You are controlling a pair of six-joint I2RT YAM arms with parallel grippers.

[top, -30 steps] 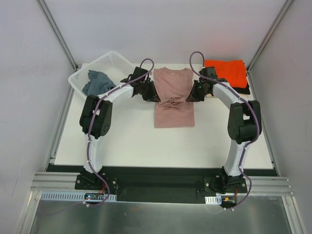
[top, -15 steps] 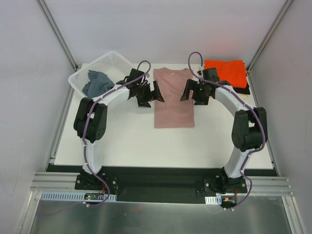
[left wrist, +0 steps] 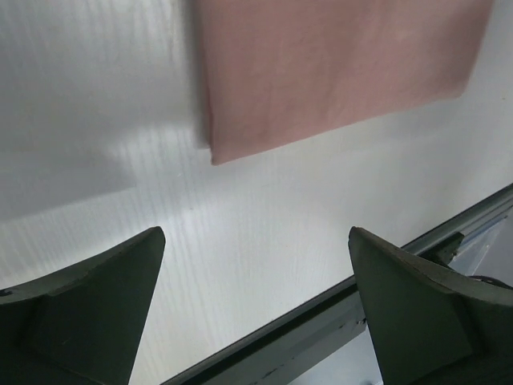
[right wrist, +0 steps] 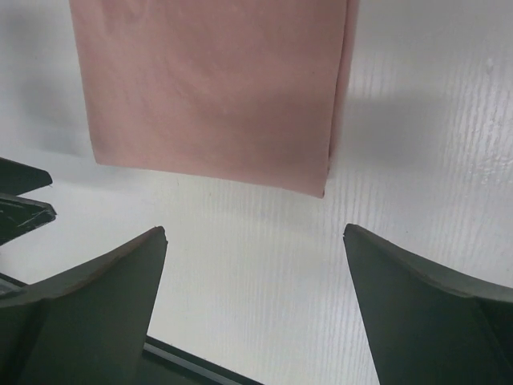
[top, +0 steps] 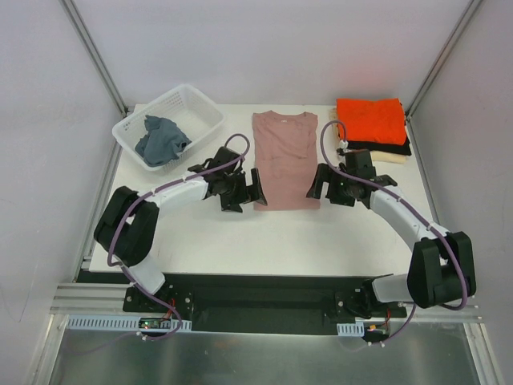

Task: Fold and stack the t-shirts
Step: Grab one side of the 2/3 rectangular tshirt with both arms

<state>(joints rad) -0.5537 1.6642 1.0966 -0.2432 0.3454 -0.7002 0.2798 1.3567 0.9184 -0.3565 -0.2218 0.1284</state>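
Observation:
A dusty-pink t-shirt (top: 285,160) lies flat at the table's middle, its sides folded in to a long strip, collar at the far end. My left gripper (top: 257,187) stands open just left of the shirt's near corner. My right gripper (top: 316,184) stands open just right of the other near corner. Neither touches the cloth. In the left wrist view the pink t-shirt (left wrist: 337,64) lies beyond the empty left gripper (left wrist: 255,234). In the right wrist view the shirt's near hem (right wrist: 216,96) lies ahead of the empty right gripper (right wrist: 255,231). A folded orange t-shirt (top: 369,119) tops a black one (top: 385,147) and a cream one (top: 401,158) at the far right.
A white plastic basket (top: 202,109) stands at the far left with a crumpled grey-blue cloth (top: 163,138) inside. The table's dark front rail (left wrist: 385,277) runs along the near edge. Frame posts rise at both far corners.
Both grippers have opened and let go of the pink shirt's sides. Both arms have drawn back along the shirt to its near corners. The shirt now lies smooth.

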